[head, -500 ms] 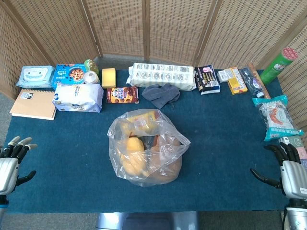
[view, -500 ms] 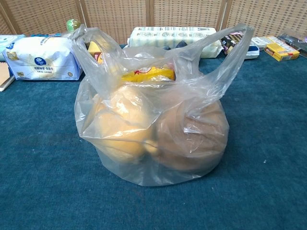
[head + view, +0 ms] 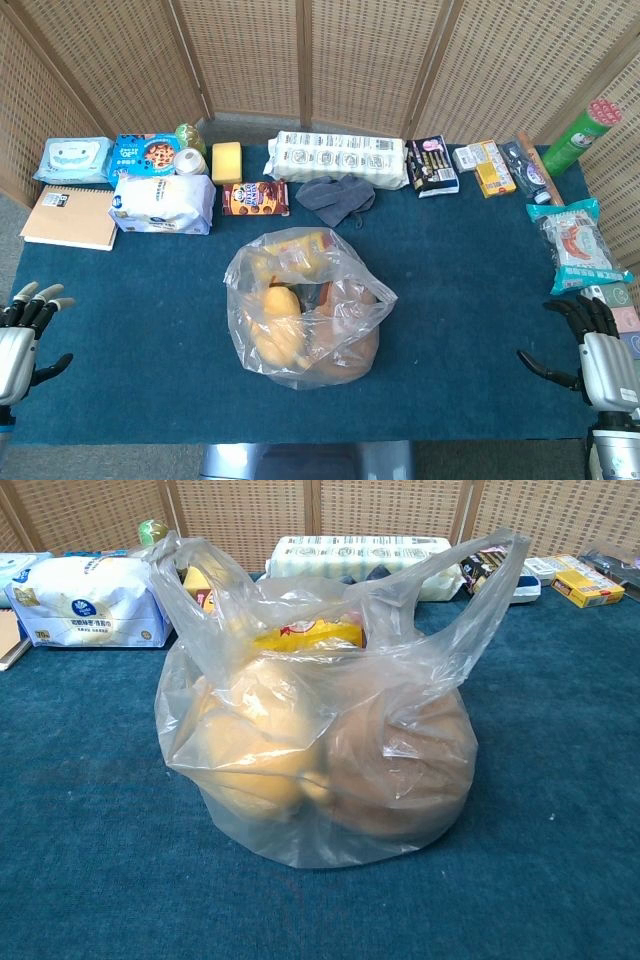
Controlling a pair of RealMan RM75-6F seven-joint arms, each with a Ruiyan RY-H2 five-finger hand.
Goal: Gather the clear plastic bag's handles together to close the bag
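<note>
**— Two** handles stand up on our clear plastic bag (image 3: 320,730): the left handle (image 3: 185,580) near ten o'clock and the right handle (image 3: 480,580) near two o'clock, well apart, so the mouth gapes open.

**— Where** does the bag sit?

**— At** the middle of the table (image 3: 470,270), holding a yellow rounded item, a brown one and a yellow packet. Our left robot hand (image 3: 25,335) waits at the eight o'clock corner, our right robot hand (image 3: 590,345) at four o'clock; both are released, fingers spread, holding nothing, well apart from the bag.

**— Has** anything changed?

**— Barely.** Since half a second ago our right robot hand has crept slightly up and inward; the left has hardly stirred, and the bag lies as it did. We judge the reach is only beginning, and nothing of the gathering is done yet.
</note>
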